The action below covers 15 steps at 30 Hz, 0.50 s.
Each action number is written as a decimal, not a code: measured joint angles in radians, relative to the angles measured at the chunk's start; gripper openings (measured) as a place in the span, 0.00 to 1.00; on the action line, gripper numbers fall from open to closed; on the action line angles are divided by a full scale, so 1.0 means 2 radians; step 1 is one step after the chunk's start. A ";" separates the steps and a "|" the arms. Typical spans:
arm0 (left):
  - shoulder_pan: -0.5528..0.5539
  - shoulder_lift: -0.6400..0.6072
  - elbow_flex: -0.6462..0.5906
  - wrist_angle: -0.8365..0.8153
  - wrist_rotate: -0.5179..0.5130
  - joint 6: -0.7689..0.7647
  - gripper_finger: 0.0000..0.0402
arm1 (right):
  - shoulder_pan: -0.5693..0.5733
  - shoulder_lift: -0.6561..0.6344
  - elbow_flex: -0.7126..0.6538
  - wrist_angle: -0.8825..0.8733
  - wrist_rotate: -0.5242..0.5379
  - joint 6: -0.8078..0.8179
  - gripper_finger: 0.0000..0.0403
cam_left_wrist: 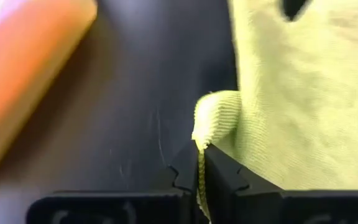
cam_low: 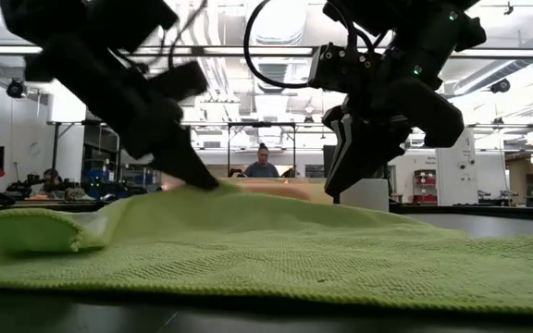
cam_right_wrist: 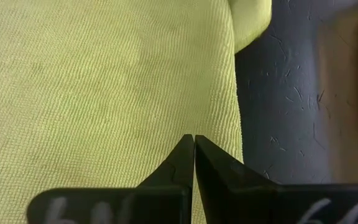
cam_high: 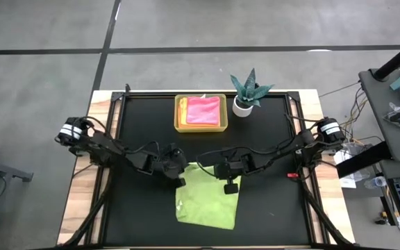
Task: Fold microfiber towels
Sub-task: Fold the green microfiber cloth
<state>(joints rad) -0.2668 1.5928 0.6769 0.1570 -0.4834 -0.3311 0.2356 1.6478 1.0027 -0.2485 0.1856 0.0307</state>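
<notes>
A lime green towel (cam_high: 207, 205) lies spread on the black table top at the middle near side, and fills the low view (cam_low: 276, 250). My left gripper (cam_high: 180, 178) is shut on its far left part (cam_left_wrist: 216, 115). My right gripper (cam_high: 232, 186) is shut, its tips over the towel near its far edge. A pink towel (cam_high: 203, 110) lies folded on top in the yellow tray (cam_high: 179, 125) at the far side. The turquoise-blue towel is out of view. My left gripper pinches the towel's edge (cam_left_wrist: 199, 146) between its two fingers; a small fold (cam_left_wrist: 216, 112) bulges just beyond the tips. The fingers slant down from the table's left. That part is raised a little (cam_low: 206, 190); the rest lies on the table. My right gripper's shut fingertips (cam_right_wrist: 185, 152) point down at the towel's surface just inside its far edge; I cannot tell whether they touch or pinch it.
A small teal spiky plant in a white pot (cam_high: 247, 94) stands right of the tray. Black frame rails (cam_high: 111, 139) run along the table's left and right sides. Bare black table top (cam_high: 137, 208) lies left and right of the green towel.
</notes>
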 joint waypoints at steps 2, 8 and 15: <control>-0.018 -0.011 0.000 0.002 -0.021 0.047 0.00 | 0.000 0.000 -0.001 0.000 0.000 0.000 0.02; -0.091 -0.012 -0.005 0.023 -0.078 0.210 0.00 | 0.001 0.000 -0.010 0.028 0.000 0.011 0.02; -0.143 0.019 -0.001 0.064 -0.068 0.237 0.00 | 0.002 0.000 -0.031 0.064 -0.001 0.011 0.02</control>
<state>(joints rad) -0.5521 1.6304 0.6747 0.2858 -0.6186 0.1424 0.2401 1.6478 0.9415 -0.1200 0.1837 0.0523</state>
